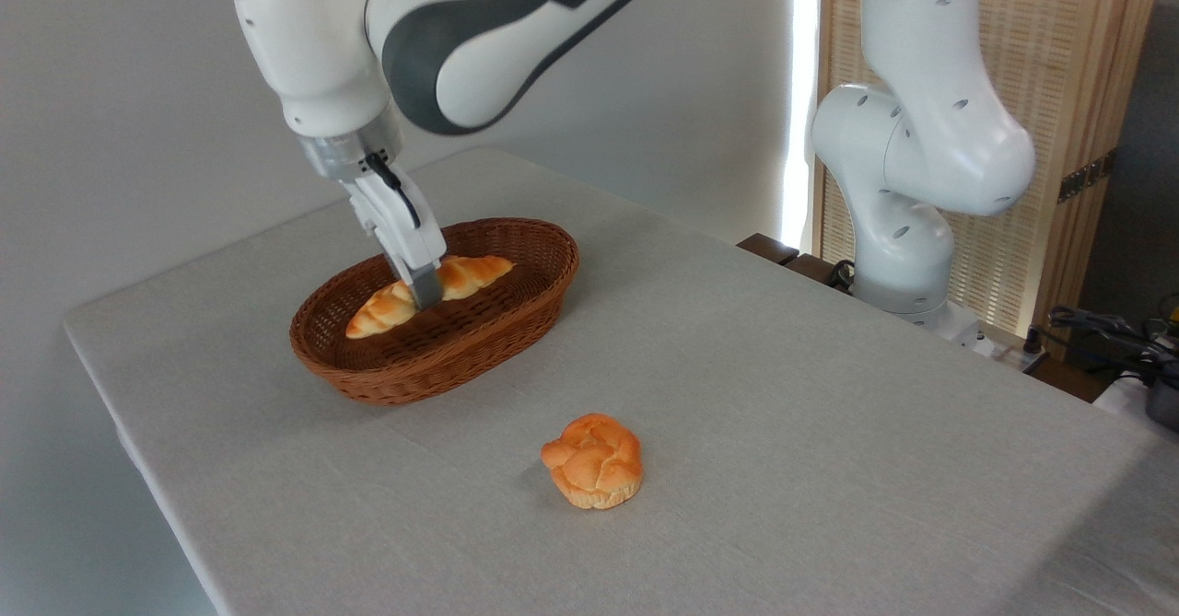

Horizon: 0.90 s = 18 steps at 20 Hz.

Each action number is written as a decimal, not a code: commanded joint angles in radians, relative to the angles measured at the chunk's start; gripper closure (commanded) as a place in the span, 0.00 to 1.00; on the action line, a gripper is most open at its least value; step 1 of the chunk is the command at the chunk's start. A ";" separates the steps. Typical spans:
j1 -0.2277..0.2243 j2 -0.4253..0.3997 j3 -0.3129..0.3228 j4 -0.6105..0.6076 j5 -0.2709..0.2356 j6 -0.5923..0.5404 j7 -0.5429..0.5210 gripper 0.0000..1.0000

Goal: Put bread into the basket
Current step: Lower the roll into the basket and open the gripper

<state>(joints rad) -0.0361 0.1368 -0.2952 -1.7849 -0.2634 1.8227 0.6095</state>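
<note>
The long braided golden bread (474, 273) is at my gripper, within the oval brown wicker basket (516, 317) at the table's left. My gripper (426, 296) reaches down into the basket and its fingers straddle the loaf's middle, hiding that part. The near finger (425, 286) is the only one that shows, so I cannot tell whether the fingers still press the loaf.
A round knotted orange bun (593, 460) sits on the grey table (783, 395) in front of the basket. A second white robot arm (907, 183) stands at the back right, with cables (1119, 332) beside it.
</note>
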 commanded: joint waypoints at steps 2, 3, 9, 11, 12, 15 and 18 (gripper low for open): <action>-0.018 0.004 -0.004 -0.028 -0.033 0.093 -0.060 0.00; -0.018 0.004 -0.004 -0.028 -0.036 0.093 -0.060 0.00; -0.018 0.004 -0.004 -0.028 -0.034 0.093 -0.057 0.00; -0.018 0.006 -0.004 -0.030 -0.033 0.093 -0.053 0.00; -0.018 0.006 -0.004 -0.030 -0.033 0.093 -0.053 0.00; -0.016 -0.002 -0.002 -0.028 -0.022 0.093 -0.048 0.00; -0.011 -0.014 0.004 -0.019 -0.019 0.092 -0.045 0.00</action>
<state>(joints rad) -0.0484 0.1473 -0.3043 -1.8049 -0.2771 1.9031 0.5637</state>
